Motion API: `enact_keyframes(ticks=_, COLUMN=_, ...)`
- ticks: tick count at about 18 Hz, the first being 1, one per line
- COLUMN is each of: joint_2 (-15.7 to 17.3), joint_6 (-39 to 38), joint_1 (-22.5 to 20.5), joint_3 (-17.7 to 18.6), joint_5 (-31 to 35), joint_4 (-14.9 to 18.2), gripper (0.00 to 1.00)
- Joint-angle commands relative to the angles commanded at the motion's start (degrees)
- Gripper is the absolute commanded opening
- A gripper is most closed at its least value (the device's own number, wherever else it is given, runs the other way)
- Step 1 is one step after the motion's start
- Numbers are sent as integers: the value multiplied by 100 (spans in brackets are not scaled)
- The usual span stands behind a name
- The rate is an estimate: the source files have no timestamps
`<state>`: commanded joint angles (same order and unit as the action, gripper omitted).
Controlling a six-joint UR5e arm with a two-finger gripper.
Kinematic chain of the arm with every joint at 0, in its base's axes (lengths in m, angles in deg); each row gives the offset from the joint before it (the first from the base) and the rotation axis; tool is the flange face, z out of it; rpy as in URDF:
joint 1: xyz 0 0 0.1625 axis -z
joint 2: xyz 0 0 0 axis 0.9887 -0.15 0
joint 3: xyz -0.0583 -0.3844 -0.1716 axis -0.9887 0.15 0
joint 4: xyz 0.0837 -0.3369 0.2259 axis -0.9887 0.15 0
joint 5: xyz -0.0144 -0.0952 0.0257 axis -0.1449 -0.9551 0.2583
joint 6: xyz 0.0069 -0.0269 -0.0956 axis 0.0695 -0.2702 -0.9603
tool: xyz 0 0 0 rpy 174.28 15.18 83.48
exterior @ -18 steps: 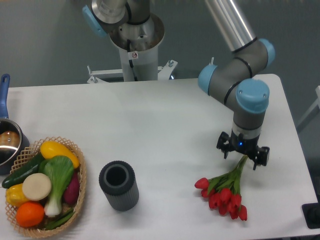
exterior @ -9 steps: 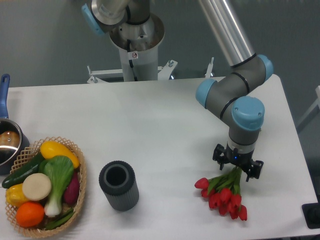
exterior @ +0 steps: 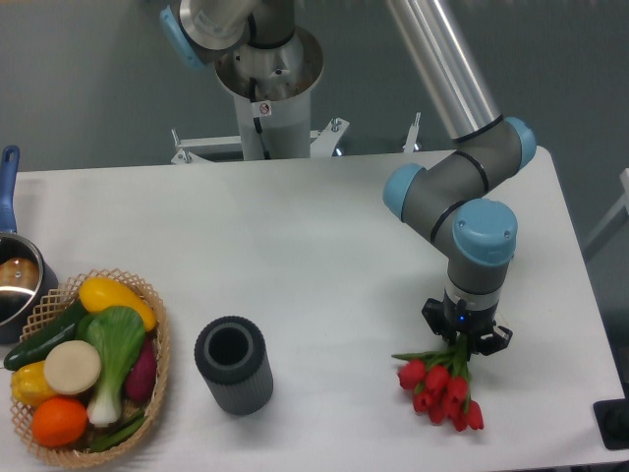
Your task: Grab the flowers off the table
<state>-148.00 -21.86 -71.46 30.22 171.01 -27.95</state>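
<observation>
camera view: fixed, looking down on the white table (exterior: 324,226) from its front edge.
gripper: the gripper (exterior: 465,337) points straight down at about 4 o'clock from the table's middle, its black fingers (exterior: 436,319) closed in around the stems of the flowers (exterior: 440,383); pinching them, as far as the view shows.
flowers: a bunch of red tulips with green leaves, heads fanned out toward 6 o'clock from the gripper, stems running up between the fingers; whether the heads touch the tabletop cannot be told.
arm: grey tube with pale blue joint caps (exterior: 483,228), coming in from 12 o'clock and folding down over the gripper.
vase: a dark grey ribbed cylinder (exterior: 233,364), upright and open at the top, at 9 o'clock from the flowers and well apart from them.
basket: a woven basket (exterior: 157,344) at 9 o'clock from the vase, near the table's left edge, holding a green leafy vegetable with a white base (exterior: 113,349), a yellow squash (exterior: 113,296), an orange (exterior: 58,421), a pale round slice (exterior: 72,367) and a dark green cucumber (exterior: 44,334).
pot: a metal pot with a blue handle (exterior: 8,169) at the left edge, touching the basket at its 10 o'clock.
robot base: grey pedestal (exterior: 265,88) beyond the table's far edge, at 12 o'clock.
</observation>
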Motion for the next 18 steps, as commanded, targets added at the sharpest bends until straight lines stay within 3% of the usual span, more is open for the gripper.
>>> enact_keyframes(ticks=4, joint_2=342, joint_6=-35, joint_1=-18, joint_3=0, joint_5=289, joint_4=44, gripper=0)
enact_keyframes(ticks=7, joint_2=571, joint_6=-412, joint_1=-140, joint_3=-52, joint_5=396, joint_4=298, gripper=0)
enact_keyframes(ticks=12, joint_2=694, joint_6=-422, joint_1=-281, joint_3=-368, joint_5=387, joint_4=887, gripper=0)
enact_keyframes(ticks=18, joint_2=721, joint_6=-378, joint_1=-492, joint_3=-448, joint_5=404, joint_4=1002, gripper=0)
